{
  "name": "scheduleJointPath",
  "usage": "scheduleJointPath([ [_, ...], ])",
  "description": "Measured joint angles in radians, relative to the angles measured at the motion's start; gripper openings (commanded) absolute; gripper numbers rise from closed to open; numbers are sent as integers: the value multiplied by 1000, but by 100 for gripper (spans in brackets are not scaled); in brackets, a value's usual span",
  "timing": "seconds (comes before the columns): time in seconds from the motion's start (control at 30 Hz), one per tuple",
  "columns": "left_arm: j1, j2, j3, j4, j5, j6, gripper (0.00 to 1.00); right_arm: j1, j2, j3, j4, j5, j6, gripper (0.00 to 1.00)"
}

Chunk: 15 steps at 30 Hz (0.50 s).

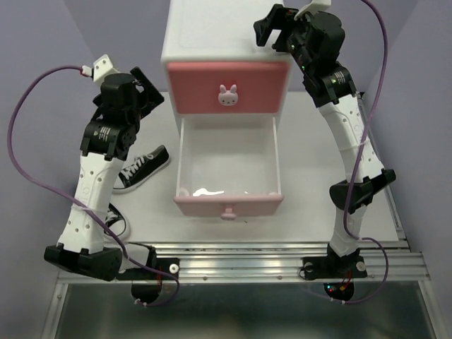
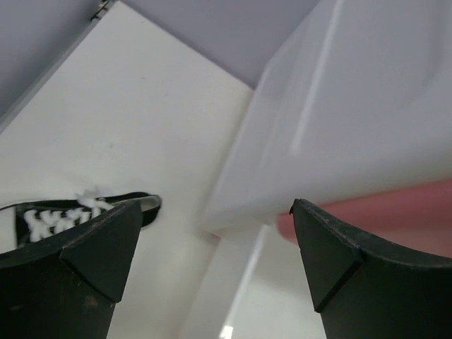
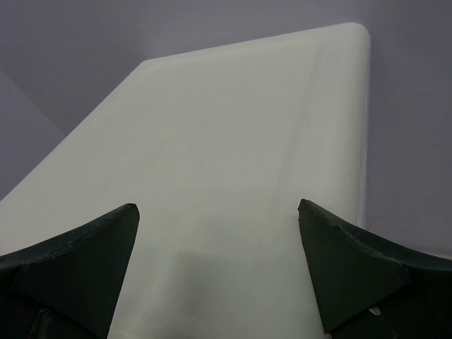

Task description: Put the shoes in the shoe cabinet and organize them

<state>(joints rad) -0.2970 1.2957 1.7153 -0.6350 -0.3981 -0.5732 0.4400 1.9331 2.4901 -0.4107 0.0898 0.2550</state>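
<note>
The white shoe cabinet [image 1: 212, 39] stands at the back, its darker pink upper drawer [image 1: 227, 88] shut. Its pale pink lower drawer [image 1: 228, 205] is pulled out, and nothing lies in it. One black sneaker [image 1: 141, 168] with white laces lies left of the open drawer; the left wrist view shows this shoe [image 2: 53, 217] beside the cabinet's side wall [image 2: 339, 106]. A second black shoe [image 1: 117, 224] is half hidden behind my left arm. My left gripper [image 1: 148, 88] [image 2: 215, 205] hangs open beside the cabinet's left side. My right gripper [image 1: 272, 28] [image 3: 217, 205] is open over the cabinet top [image 3: 233, 141].
The white table [image 1: 311, 176] ends at a metal rail [image 1: 247, 263] by the arm bases. Purple cables loop out from both arms, and purple walls close in the back and sides.
</note>
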Motion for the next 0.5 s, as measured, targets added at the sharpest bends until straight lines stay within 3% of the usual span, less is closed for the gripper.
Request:
scheduleJointPath([
  [0.2,283,-43,-223,50,200,132,99,-1,-14,0,36,24,23,100],
  [0.5,433,53,-373,153,425,397,99,-93,-202,-85,58,140,111,100],
])
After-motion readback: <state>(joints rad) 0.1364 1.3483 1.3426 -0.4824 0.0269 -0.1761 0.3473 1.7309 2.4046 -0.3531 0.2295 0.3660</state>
